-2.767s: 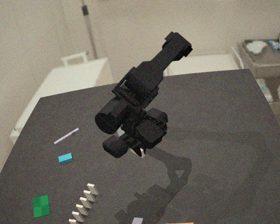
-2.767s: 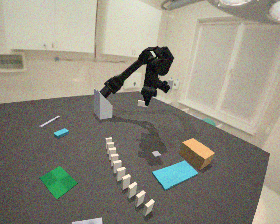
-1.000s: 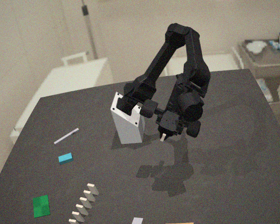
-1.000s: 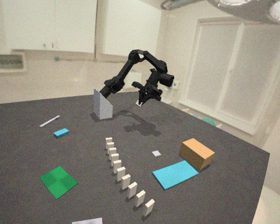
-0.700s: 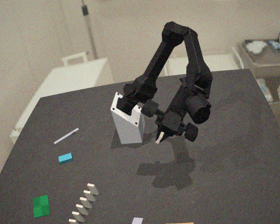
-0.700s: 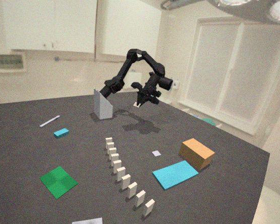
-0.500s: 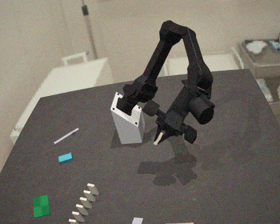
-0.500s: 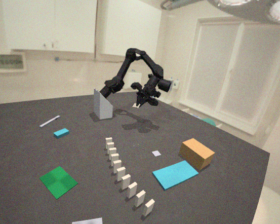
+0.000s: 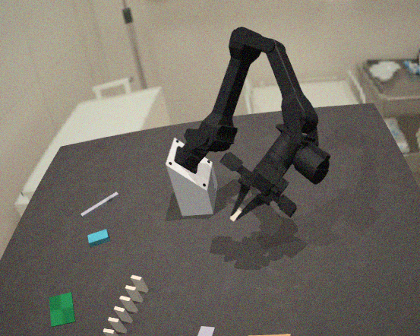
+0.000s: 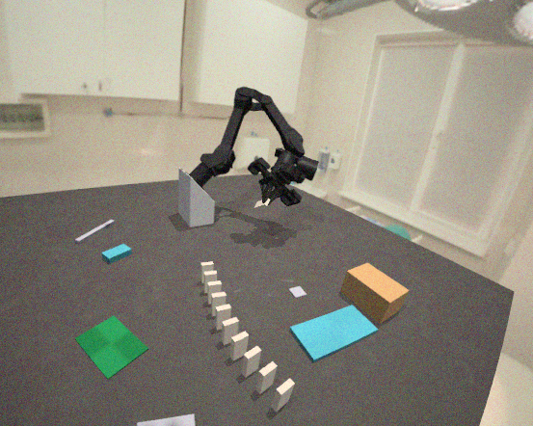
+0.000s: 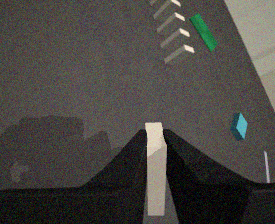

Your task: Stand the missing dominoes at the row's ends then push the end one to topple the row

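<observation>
A cream domino [image 9: 235,216] [image 10: 260,204] [image 11: 156,175] is held between the fingers of my gripper [image 9: 238,213] [image 10: 266,200] [image 11: 153,136], tilted and high above the table. The gripper is shut on it, beside the arm's base and away from the row. Several cream dominoes stand upright in a slightly curved row. Its end nearest the base is the domino [image 9: 140,283] [image 10: 207,272] [image 11: 180,54] at the top of the row in the top and exterior views. The other end domino [image 10: 283,395] is nearest the exterior camera; the top view cuts that end off.
A green square [image 9: 61,309] [image 10: 112,346] [image 11: 204,33] lies left of the row. A cyan block [image 9: 98,237] [image 10: 117,252] [image 11: 239,126] and pale stick [image 9: 99,204] [image 10: 94,231] lie nearer the base. Right of the row are a small pale square [image 10: 298,291], cyan panel [image 10: 333,332] and orange box [image 10: 374,291].
</observation>
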`<action>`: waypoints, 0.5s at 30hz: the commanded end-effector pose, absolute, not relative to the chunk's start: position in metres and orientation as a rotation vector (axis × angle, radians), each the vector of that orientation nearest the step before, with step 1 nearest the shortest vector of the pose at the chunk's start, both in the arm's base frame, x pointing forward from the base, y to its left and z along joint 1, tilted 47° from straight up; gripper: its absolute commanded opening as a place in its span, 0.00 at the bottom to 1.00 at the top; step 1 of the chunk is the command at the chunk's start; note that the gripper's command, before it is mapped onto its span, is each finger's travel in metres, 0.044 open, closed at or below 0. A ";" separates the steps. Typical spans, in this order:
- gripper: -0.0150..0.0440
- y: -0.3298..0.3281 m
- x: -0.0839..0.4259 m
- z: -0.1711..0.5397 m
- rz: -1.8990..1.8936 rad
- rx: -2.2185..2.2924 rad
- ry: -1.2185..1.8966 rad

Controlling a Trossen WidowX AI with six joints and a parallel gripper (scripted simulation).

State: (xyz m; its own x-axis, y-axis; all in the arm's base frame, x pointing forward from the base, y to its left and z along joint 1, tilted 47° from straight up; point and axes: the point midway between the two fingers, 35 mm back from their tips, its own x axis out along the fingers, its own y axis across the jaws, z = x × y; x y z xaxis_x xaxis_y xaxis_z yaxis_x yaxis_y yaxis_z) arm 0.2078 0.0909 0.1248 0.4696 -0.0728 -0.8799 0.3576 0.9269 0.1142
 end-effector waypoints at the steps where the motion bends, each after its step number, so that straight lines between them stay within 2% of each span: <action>1: 0.30 0.092 0.209 0.127 -0.290 0.318 0.963; 15: 0.30 0.101 0.210 0.143 -0.311 0.443 0.642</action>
State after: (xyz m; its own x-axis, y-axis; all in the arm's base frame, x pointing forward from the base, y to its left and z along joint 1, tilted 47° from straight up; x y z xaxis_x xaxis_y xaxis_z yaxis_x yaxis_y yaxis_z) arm 0.2109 0.0999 0.1395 0.7166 -0.1377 -0.6838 0.4092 0.8769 0.2522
